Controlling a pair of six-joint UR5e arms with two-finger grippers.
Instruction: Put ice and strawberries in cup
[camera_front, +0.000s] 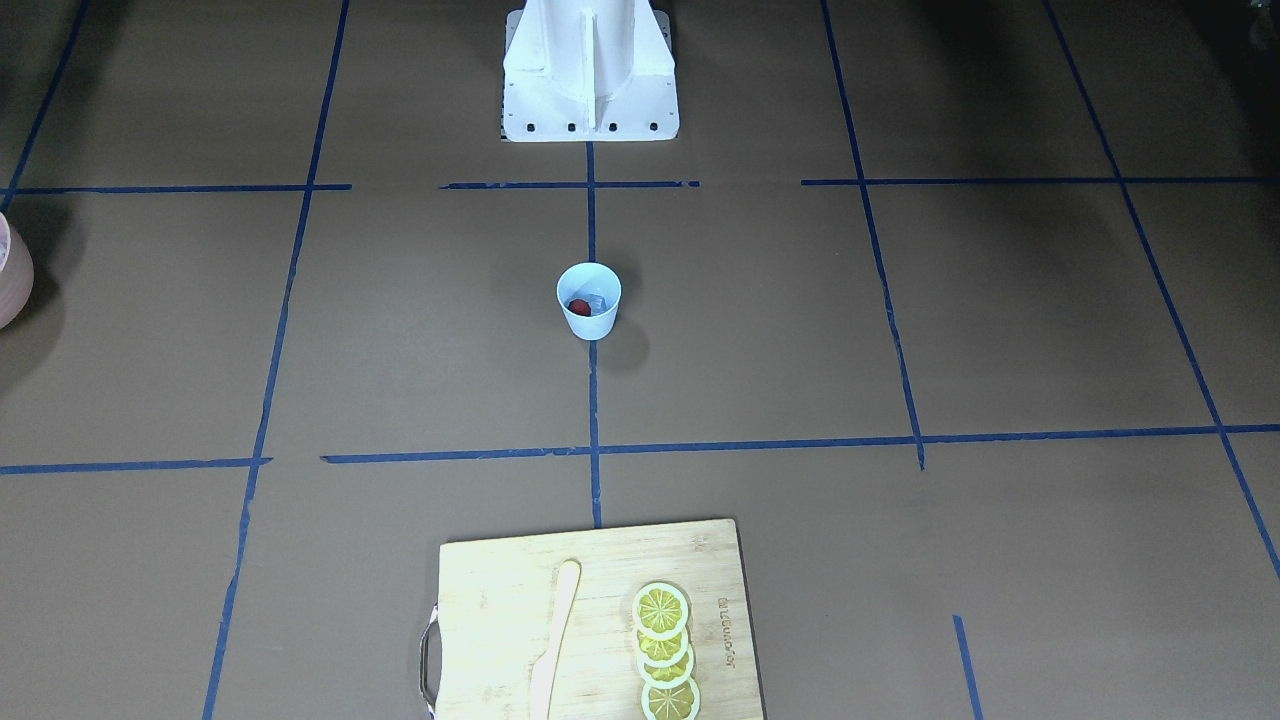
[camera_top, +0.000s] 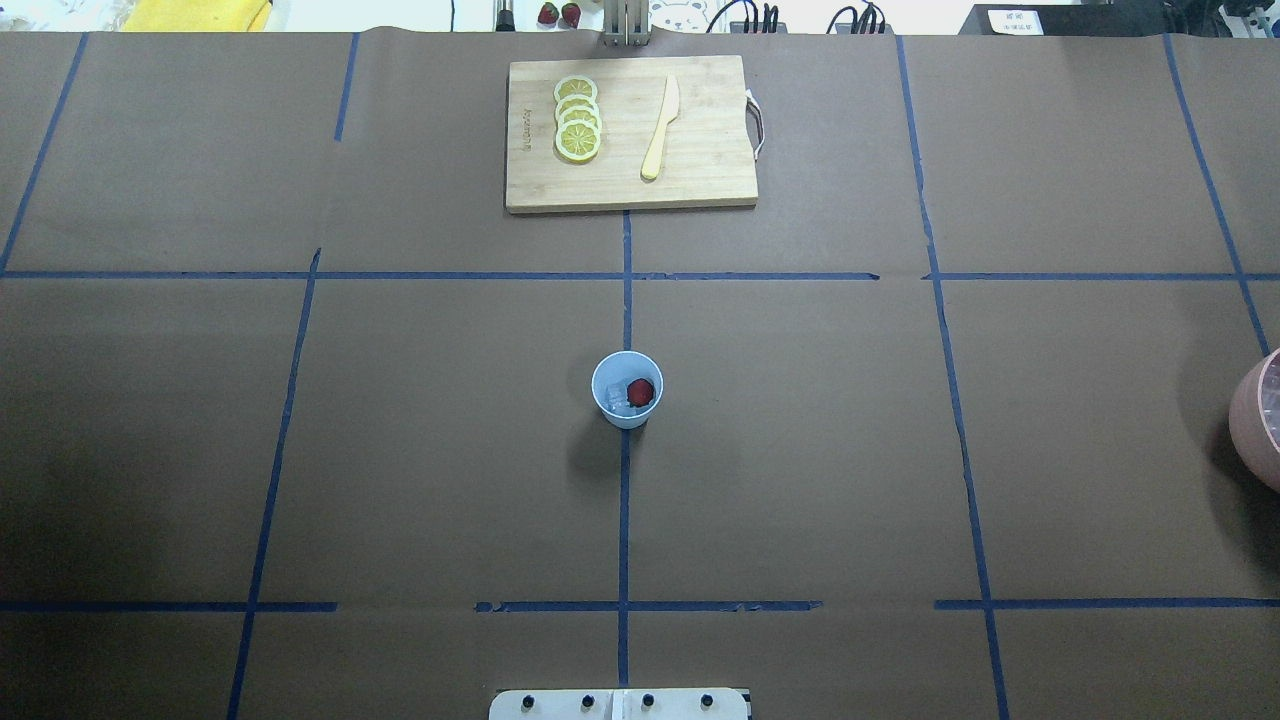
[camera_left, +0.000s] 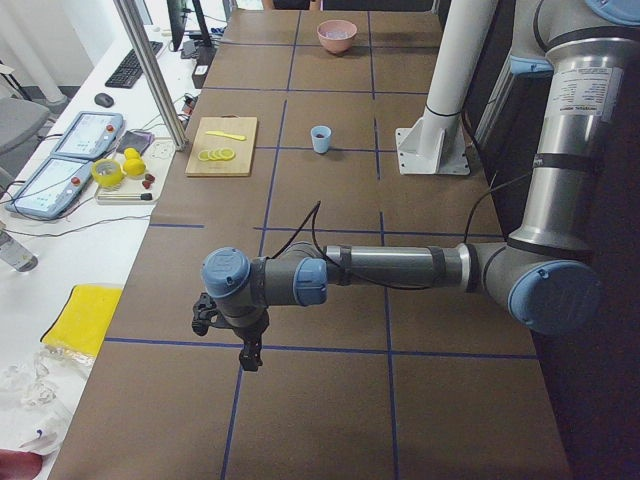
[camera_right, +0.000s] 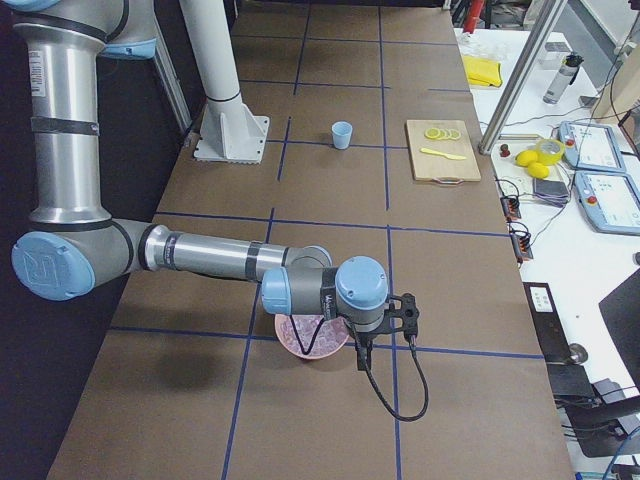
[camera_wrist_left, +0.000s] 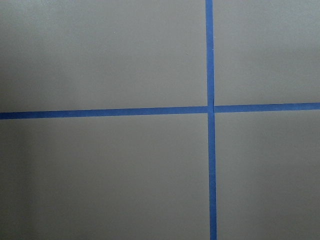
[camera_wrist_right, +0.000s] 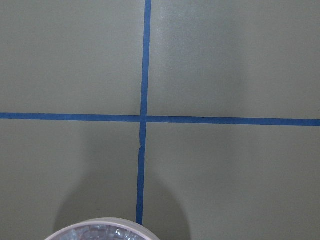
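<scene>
Sitting inside the cup (camera_top: 625, 421): strawberry (camera_top: 640, 390) and ice (camera_top: 614, 401).

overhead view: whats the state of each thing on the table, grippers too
cup: upright, holds strawberry and ice
strawberry: inside the cup
ice: inside the cup, beside the strawberry
lemon slices: overlapping row on the cutting board
knife: flat on the board
pink container: upright, clear pieces inside
left gripper: open
right gripper: by the pink container, open
</scene>
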